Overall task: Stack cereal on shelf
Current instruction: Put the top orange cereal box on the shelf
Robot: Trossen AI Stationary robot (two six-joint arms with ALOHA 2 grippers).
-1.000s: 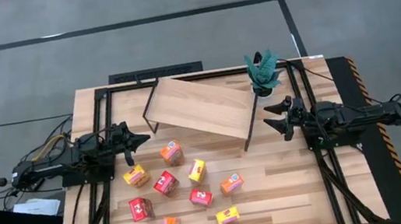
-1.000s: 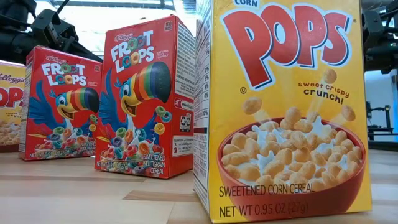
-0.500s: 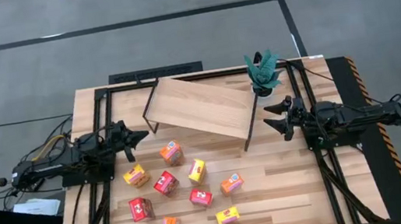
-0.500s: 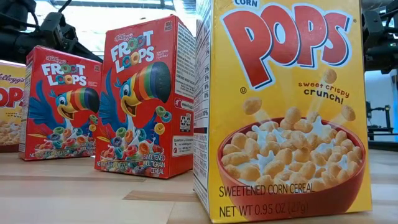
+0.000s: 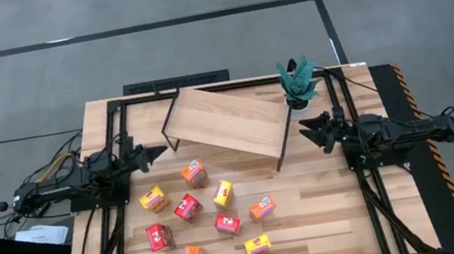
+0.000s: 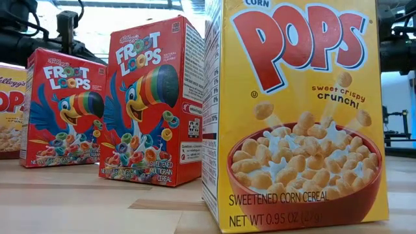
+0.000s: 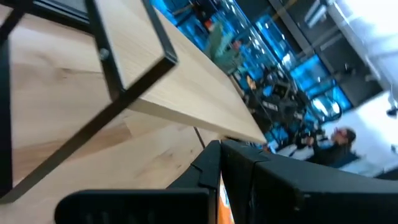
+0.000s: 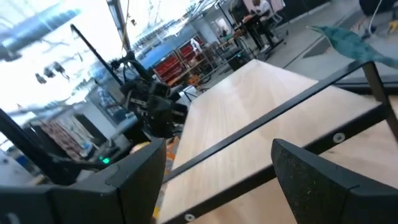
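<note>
The shelf (image 5: 226,123), a smooth light-wood board on thin black metal legs, sits skewed at the far side of the plank counter (image 5: 328,211); its top is bare. Nine small printed cardboard cereal boxes (image 5: 188,207) lie scattered in front of it. The left hand (image 5: 157,152) has its fingers together and holds nothing; the right hand (image 5: 307,129), fingers apart, waits beside the shelf near a potted plant (image 5: 297,82). Risk: glossy, light boxes may slip or tip, and the crooked shelf may be nudged by an arm.
</note>
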